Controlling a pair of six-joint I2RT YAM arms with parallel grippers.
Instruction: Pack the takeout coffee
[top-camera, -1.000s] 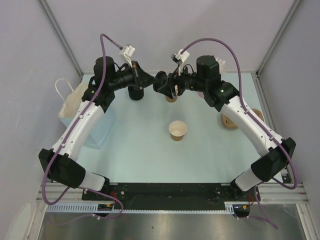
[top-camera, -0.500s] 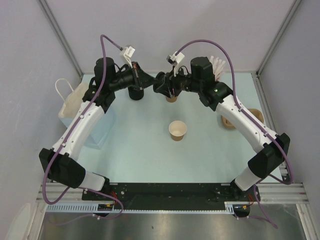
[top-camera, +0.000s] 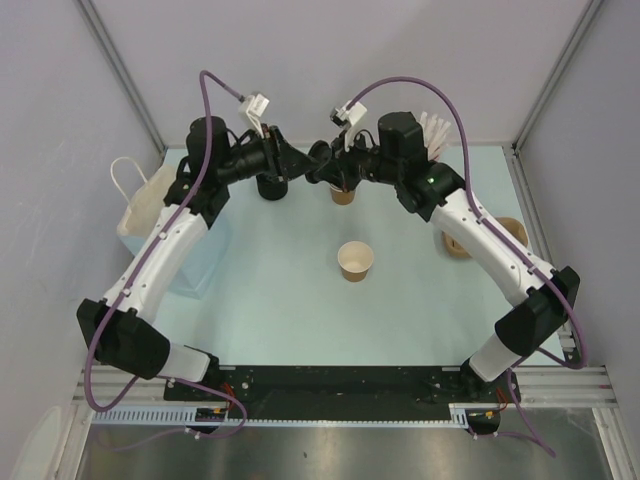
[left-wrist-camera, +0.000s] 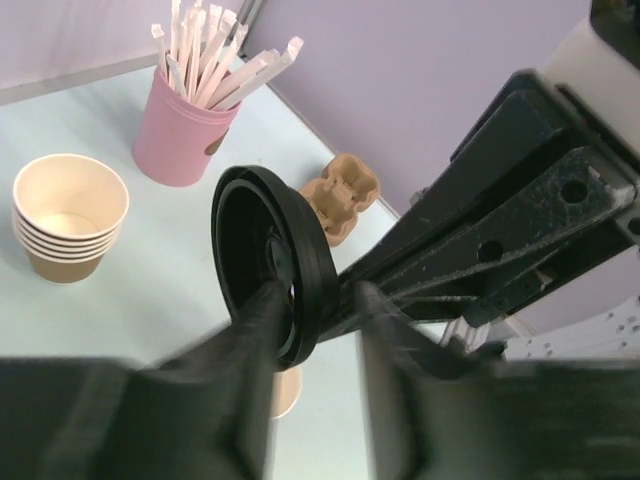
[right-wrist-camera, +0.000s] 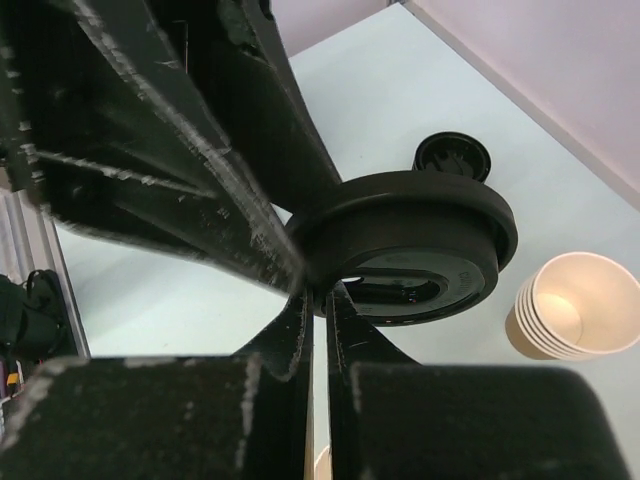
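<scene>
The takeout coffee cup, brown kraft with a cream inside, stands open and lidless mid-table. Its black lid hangs in the air at the back, where the two grippers meet. My right gripper is shut on the lid's rim. In the left wrist view my left gripper is open, its blurred fingers straddling the lid's edge with a gap on the right side. From above, the left gripper and right gripper nearly touch, partly hiding the lid.
A stack of lidless brown cups and a stack of black lids sit below the grippers. A pink cup of white sticks stands at the back right, cardboard carriers at right, a white paper bag at left.
My right gripper moved left to the lid and shut on its rim. My left gripper, which was shut on the lid, has opened.
</scene>
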